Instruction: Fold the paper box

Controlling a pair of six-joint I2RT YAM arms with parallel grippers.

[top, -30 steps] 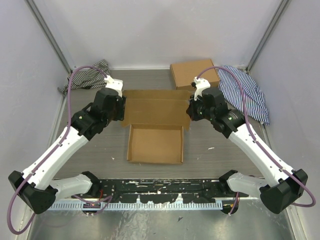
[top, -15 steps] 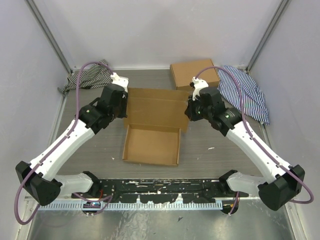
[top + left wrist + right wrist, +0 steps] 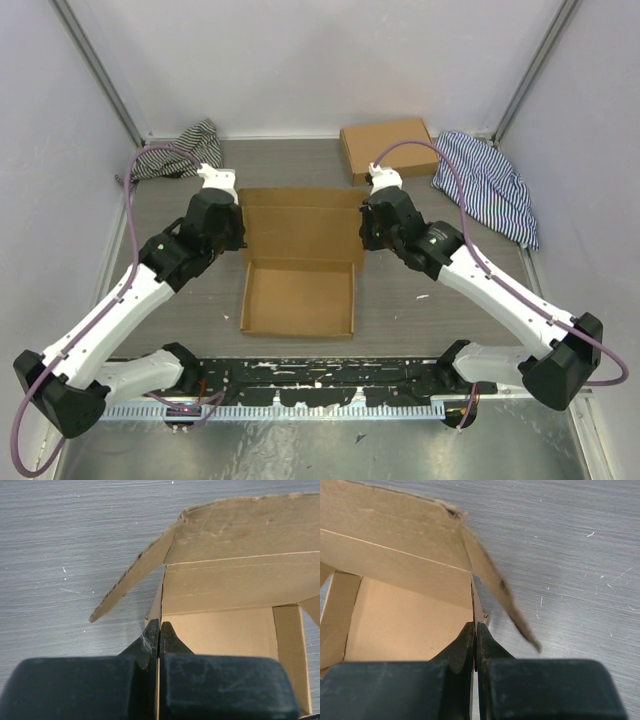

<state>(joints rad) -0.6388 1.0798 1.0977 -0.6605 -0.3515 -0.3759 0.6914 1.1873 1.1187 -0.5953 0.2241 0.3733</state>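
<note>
Far left at the back you've got a grey striped cloth (image 3: 175, 155) bunched in the corner of the table (image 3: 420, 285). Next over, your left gripper (image 3: 237, 232) is pinched tight on the left wall of the paper box (image 3: 298, 298), right at the back corner where the tray meets the lid. On the left wrist cam the two fingers (image 3: 147, 642) are squeezed together with only the cardboard edge between them. The left side flap (image 3: 132, 585) sticks out away from the box, tilted over the tabletop. The box itself sits mid-table between your two arms, tray facing up with its walls standing and the lid panel (image 3: 300, 225) open behind it (plain brown all over, inside and out). Your right gripper (image 3: 362, 228) mirrors the left one, clamped on the right wall at the matching back corner, with the right side flap (image 3: 502, 600) splayed outward. Behind that a flat closed cardboard box (image 3: 388, 147) lies near the back edge, and just right of it a blue striped cloth (image 3: 490, 185) sits in a heap.
</note>
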